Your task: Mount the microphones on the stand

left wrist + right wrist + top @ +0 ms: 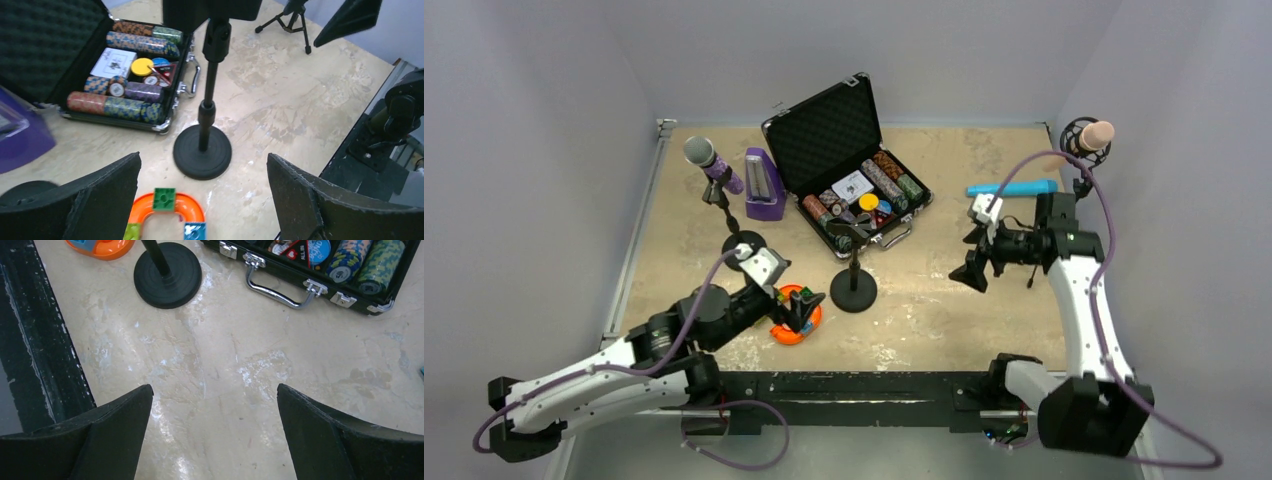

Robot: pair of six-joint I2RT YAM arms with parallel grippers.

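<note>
Left gripper (807, 308) and right gripper (215, 390) both gape wide, empty. Glittery purple microphone (712, 160) and pale pink microphone (1096, 133) sit mounted; bright cyan-blue microphone (1012, 187) lies flat, right of the open black poker-chip case (824, 130). Chip lettering's partly readable.

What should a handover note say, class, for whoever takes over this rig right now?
Left gripper: open, empty, by the orange toy.
Right gripper: open, empty, over bare table.
Done: purple microphone sits in the left stand; pink microphone sits in the right stand.
Left: blue microphone lies on the table, beyond the right gripper; the centre stand has no microphone.
</note>
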